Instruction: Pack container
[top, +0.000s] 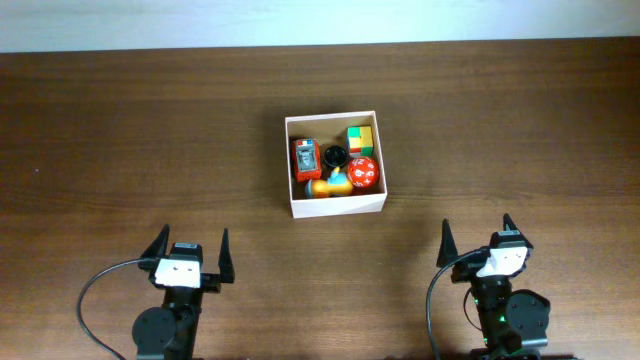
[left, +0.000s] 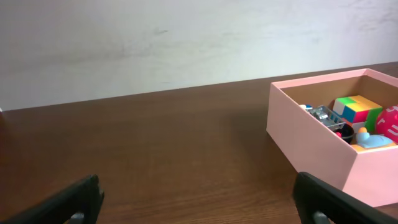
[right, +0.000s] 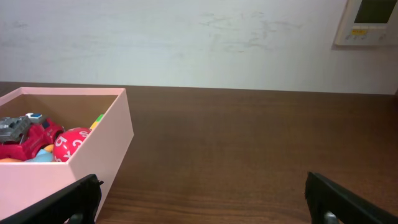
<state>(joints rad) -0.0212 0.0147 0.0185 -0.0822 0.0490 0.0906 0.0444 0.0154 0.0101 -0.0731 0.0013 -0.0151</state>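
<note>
The box (top: 338, 205) sits open-topped near the middle of the brown table (top: 120, 130), its pale pink walls square to the table edge. From the left gripper (top: 193, 240) it lies at about 1 o'clock, and from the right gripper (top: 477, 236) at about 11 o'clock, well apart from both. Inside the box, a red toy car (top: 306, 157) lies at 9 o'clock and a small black round thing (top: 334, 155) at 12 o'clock (what it is cannot be told from above). A many-coloured cube (top: 360, 139) fills the 1 o'clock corner. A red ball (top: 363, 174) with white marks rests at 4 o'clock, touching a blue and orange toy (top: 328, 186) at 6 o'clock against the near wall. Both grippers hang at the near edge of the table, at 7 and 5 o'clock of the overhead view, each with its fingers spread wide and nothing between them. In the left wrist view the dark fingers (left: 74, 202) frame bare table, with the box off at 3 o'clock. In the right wrist view the box stands at 9 o'clock. A pale wall (right: 186, 37) rises behind the table, carrying a white panel (right: 370, 22) at 1 o'clock.
</note>
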